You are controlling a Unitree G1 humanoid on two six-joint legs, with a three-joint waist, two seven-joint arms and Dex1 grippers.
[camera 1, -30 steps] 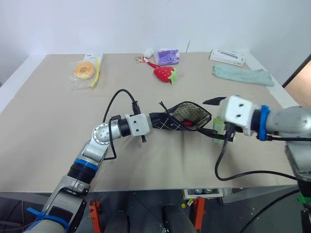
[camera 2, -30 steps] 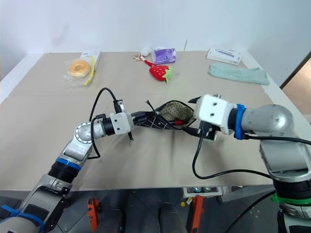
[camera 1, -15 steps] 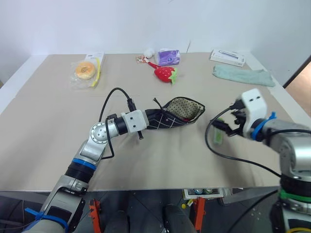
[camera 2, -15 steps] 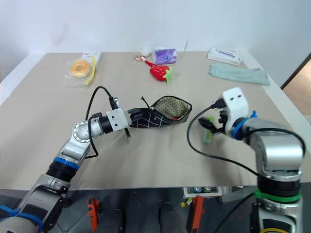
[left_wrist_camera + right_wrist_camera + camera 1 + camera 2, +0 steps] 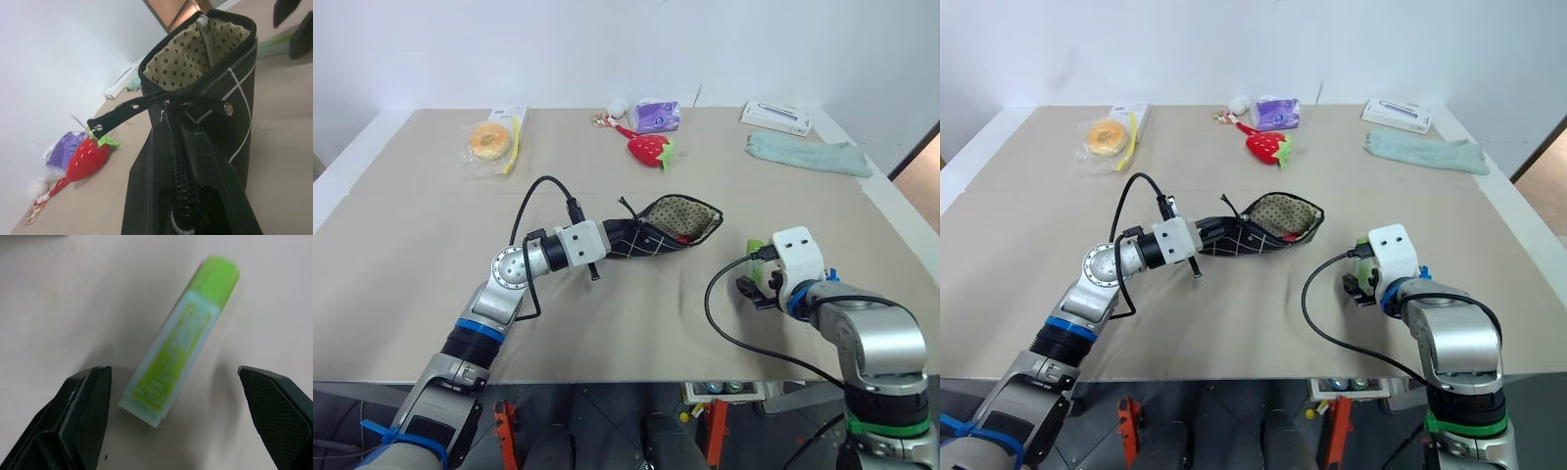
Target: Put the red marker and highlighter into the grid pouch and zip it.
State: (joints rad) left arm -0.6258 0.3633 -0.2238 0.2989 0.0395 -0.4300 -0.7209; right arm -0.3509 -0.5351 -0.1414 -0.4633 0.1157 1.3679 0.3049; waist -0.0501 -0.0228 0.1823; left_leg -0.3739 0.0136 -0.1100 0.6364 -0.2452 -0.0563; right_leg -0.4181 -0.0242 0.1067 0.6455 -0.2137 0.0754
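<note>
Highlighter (image 5: 182,341) lies on table (image 5: 401,245) near right edge, between spread fingers of right gripper (image 5: 178,416), untouched; left gripper (image 5: 612,240) clenched on grid pouch (image 5: 666,230).

highlighter (image 5: 756,257) mostly hidden behind right hand (image 5: 176,431), red marker (image 5: 682,237) barely glimpsed — inside grid pouch (image 5: 651,235)

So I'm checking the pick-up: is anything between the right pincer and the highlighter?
No. The highlighter lies flat on bare table, between the open fingers of the right pincer, with nothing visible over or against it.
</note>
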